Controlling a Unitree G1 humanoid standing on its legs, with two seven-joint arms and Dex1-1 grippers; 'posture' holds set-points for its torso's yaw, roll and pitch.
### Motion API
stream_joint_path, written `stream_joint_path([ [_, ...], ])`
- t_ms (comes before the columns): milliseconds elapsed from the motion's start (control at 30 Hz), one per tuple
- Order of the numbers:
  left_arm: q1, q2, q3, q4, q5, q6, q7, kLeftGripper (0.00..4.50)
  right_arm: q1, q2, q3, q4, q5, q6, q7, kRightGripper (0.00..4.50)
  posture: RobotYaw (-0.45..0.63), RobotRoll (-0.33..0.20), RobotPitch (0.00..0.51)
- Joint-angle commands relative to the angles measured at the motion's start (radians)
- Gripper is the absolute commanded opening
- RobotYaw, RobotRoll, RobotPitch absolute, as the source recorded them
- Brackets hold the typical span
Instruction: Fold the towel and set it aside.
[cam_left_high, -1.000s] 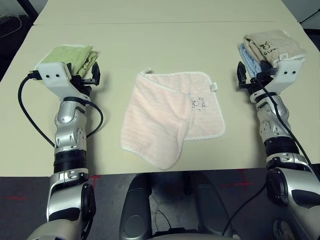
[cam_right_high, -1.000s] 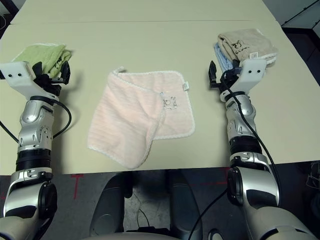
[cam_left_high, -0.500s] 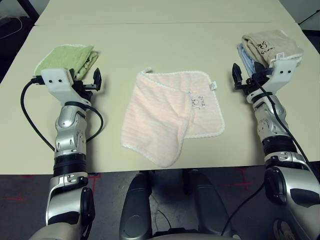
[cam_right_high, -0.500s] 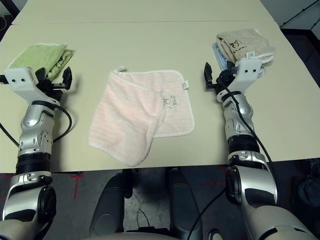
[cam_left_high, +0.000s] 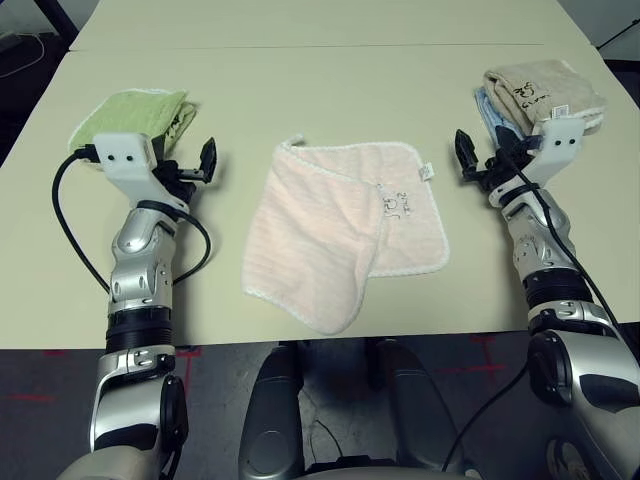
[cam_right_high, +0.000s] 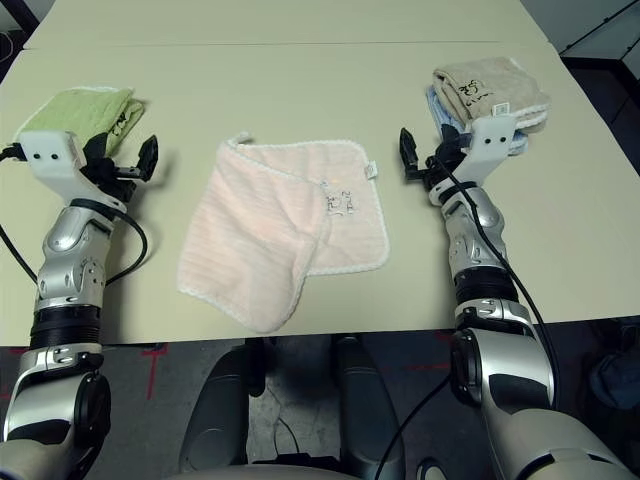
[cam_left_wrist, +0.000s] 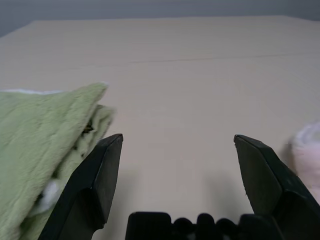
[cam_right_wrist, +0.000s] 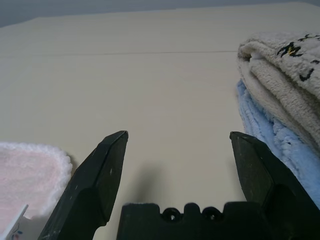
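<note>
Left eye view shows the pale pink terry towel (cam_left_high: 345, 232) at frame centre on the beige surface (cam_left_high: 320, 90), one corner flopped over, both the left gripper (cam_left_high: 196, 166) and right gripper (cam_left_high: 478, 160) spread empty; pinching the towel's near corners cleanly should square the fold.

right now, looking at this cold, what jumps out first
The pale pink towel lies mid-table with one corner flopped over itself. An open gripper flanks it on each side: the left gripper beside a folded green towel, the right gripper beside a beige towel stacked on a light blue one.
</note>
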Motion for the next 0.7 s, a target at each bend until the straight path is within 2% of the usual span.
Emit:
stream_joint_path([
  [33, 0.009, 0.059, -0.009, -0.044, -0.057, 0.070, -0.118, 4.50, 0.000, -0.002, 0.003, 0.009, 0.012, 0.013, 0.019, 4.46, 0.01, 0.000, 0.252],
  [333, 0.001, 0.190, -0.090, -0.150, -0.172, 0.229, -0.434, 4.50, -0.026, -0.003, 0.010, 0.028, 0.011, 0.021, 0.052, 4.46, 0.03, 0.000, 0.250],
  [600, 0.015, 0.220, -0.148, -0.110, -0.146, 0.147, -0.629, 4.50, -0.060, -0.041, 0.026, 0.054, 0.009, 0.044, 0.130, 4.46, 0.02, 0.000, 0.256],
  [700, 0.018, 0.216, -0.158, -0.107, -0.143, 0.137, -0.650, 4.50, -0.075, -0.050, 0.030, 0.072, 0.010, 0.043, 0.157, 4.46, 0.02, 0.000, 0.255],
])
